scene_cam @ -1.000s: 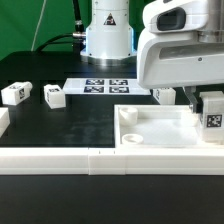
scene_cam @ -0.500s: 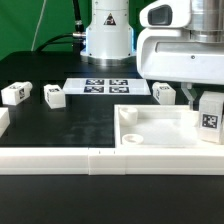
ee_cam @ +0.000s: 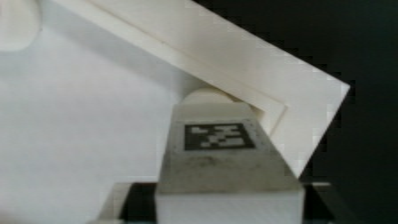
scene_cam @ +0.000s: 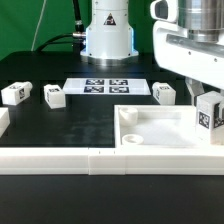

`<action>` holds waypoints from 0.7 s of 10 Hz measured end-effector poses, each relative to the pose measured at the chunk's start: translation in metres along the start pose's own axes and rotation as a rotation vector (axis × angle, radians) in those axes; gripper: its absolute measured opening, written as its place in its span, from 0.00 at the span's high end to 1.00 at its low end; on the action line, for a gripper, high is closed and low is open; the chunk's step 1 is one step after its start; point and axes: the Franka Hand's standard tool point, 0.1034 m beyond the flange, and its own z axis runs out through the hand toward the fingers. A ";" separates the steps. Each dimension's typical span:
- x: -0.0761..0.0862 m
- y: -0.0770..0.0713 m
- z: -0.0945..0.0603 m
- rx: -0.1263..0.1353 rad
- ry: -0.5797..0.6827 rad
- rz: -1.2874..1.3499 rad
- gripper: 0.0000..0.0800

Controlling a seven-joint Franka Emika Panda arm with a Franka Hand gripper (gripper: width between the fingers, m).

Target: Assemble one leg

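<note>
My gripper (scene_cam: 208,100) is shut on a white leg (scene_cam: 208,112) with a black-and-white tag, holding it upright over the near right corner of the large flat white panel (scene_cam: 160,128). In the wrist view the leg (ee_cam: 221,150) sits between my dark fingers (ee_cam: 139,203), its tip close to the panel's corner (ee_cam: 267,95). Whether the tip touches the panel I cannot tell. Three more legs lie on the black table: two at the exterior view's left (scene_cam: 14,94) (scene_cam: 54,96) and one behind the panel (scene_cam: 165,93).
The marker board (scene_cam: 106,86) lies at the back in front of the robot base (scene_cam: 106,35). A long white rail (scene_cam: 60,160) runs along the front edge. A small white block (scene_cam: 3,122) sits at the exterior view's far left.
The gripper has turned in place; the held leg stays near the panel's near right corner, slightly lower and tilted less.
</note>
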 end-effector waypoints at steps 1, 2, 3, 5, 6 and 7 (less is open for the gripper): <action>0.000 0.000 0.000 -0.001 0.003 0.065 0.64; -0.001 0.000 0.000 0.000 0.002 0.182 0.64; -0.001 0.000 0.000 0.001 -0.001 0.266 0.64; -0.001 0.000 0.000 0.002 -0.009 0.422 0.64; -0.001 0.000 0.000 0.001 -0.017 0.467 0.64; -0.001 -0.001 0.000 0.001 -0.018 0.536 0.61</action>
